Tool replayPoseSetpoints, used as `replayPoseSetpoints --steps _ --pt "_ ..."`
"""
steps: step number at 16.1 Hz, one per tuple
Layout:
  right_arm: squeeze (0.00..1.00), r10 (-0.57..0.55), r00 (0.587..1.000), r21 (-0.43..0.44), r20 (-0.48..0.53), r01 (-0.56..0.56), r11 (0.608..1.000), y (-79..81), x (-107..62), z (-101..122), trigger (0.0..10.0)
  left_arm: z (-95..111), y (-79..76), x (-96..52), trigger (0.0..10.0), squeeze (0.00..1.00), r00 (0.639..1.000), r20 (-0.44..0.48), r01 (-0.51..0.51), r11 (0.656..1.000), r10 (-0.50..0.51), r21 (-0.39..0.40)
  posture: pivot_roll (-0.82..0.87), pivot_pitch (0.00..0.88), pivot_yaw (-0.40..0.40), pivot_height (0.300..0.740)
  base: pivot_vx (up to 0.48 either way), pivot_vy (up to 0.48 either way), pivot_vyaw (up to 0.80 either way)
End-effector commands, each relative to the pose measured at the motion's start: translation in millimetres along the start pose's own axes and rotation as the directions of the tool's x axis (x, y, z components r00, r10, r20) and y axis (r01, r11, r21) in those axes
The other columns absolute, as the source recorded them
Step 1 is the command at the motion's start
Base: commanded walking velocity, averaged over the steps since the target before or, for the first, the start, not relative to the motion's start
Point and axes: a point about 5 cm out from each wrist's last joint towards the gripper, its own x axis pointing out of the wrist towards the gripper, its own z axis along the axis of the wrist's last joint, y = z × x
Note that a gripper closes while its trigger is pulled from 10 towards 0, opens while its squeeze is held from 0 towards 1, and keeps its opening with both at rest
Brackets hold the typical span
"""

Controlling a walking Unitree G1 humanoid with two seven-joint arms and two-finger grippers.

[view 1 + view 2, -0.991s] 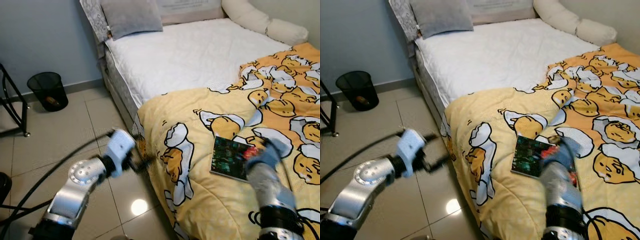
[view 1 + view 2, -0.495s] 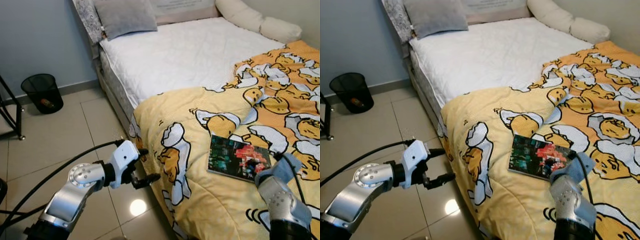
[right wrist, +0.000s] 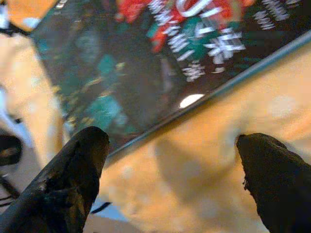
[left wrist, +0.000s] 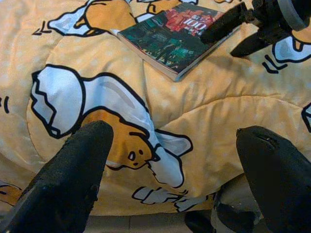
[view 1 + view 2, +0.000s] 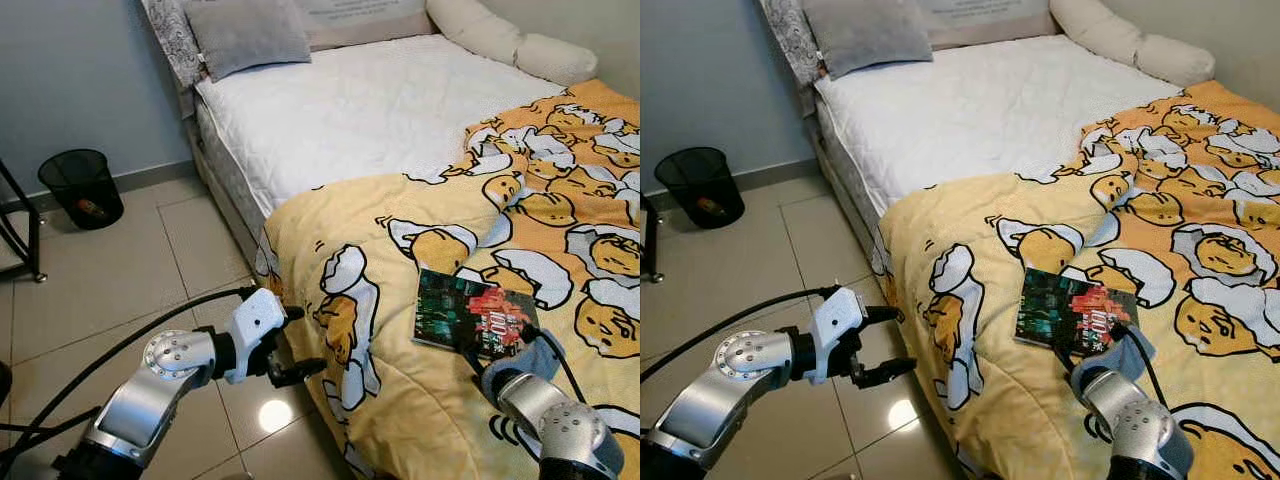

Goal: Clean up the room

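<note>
- We see a book lying flat on the yellow duvet, right of centre in the head views, its dark cover printed in green and red.
- Our right gripper sits at the lower right, its tip just beside the book's near edge. From the head views we cannot tell whether it touches.
- In the right wrist view its jaws stand wide apart, with the book's edge and the duvet between them. The cover is blurred there and its lettering cannot be read.
- Our right arm is cut off by the bottom edge of the frame.
- Our left gripper hangs at the lower left, over the tiled floor just beside the duvet's hanging edge. Its jaws are apart and hold nothing.
- The left wrist view looks across the duvet to the book and the right gripper's fingers at its far corner.
- A white mattress fills the upper middle, with a grey pillow at its head, the top cut off.
- A black bin stands at the upper left by the wall. Something small lies inside, too small to name.
- A dark frame at the left edge is mostly cut off.
</note>
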Motion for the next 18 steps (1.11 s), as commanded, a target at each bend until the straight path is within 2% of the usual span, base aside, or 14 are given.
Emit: replayPoseSetpoints --steps 1,4,8,11,14,18 --pt "0.0 0.041 0.999 0.009 -0.009 -0.041 0.999 1.5 -0.5 3.8 10.0 1.2 -1.0 -2.0 10.0 0.87 1.0 -0.013 0.011 1.0 -0.01 0.014 -0.1 0.0 -0.045 0.74 0.0 0.0 0.0" --pt "0.0 0.134 0.99 0.035 -0.038 -0.132 0.991 15.6 -0.4 7.5 10.0 1.0 0.4 -4.5 10.0 0.87 1.0 -0.02 0.011 1.0 -0.01 0.015 -0.09 0.0 -0.045 0.74 0.0 0.0 0.0" --pt "0.0 0.21 0.977 0.064 -0.041 -0.207 0.976 26.7 1.8 7.6 10.0 2.1 5.1 -8.0 10.0 0.87 1.0 -0.026 0.008 1.0 -0.008 0.016 -0.08 0.0 -0.042 0.74 0.0 0.0 0.0" --pt "0.0 0.178 0.983 0.056 -0.053 -0.175 0.983 22.9 9.0 3.9 10.0 3.1 7.4 -8.7 10.0 0.87 1.0 -0.027 0.012 1.0 -0.012 0.018 -0.08 0.0 -0.036 0.74 0.0 0.0 0.0" --pt "0.0 0.17 0.985 0.118 -0.02 -0.166 0.979 19.3 17.7 5.0 10.0 7.1 6.5 -7.8 10.0 0.87 0.998 -0.014 0.056 0.998 -0.055 0.01 -0.07 0.0 -0.024 0.74 0.0 0.0 0.0" --pt "0.0 0.143 0.987 0.229 0.079 -0.158 0.961 14.9 31.5 9.8 10.0 7.3 3.1 -8.4 10.0 0.87 0.994 -0.023 0.105 0.994 -0.105 0.008 -0.07 0.0 -0.006 0.74 0.0 0.0 0.0"
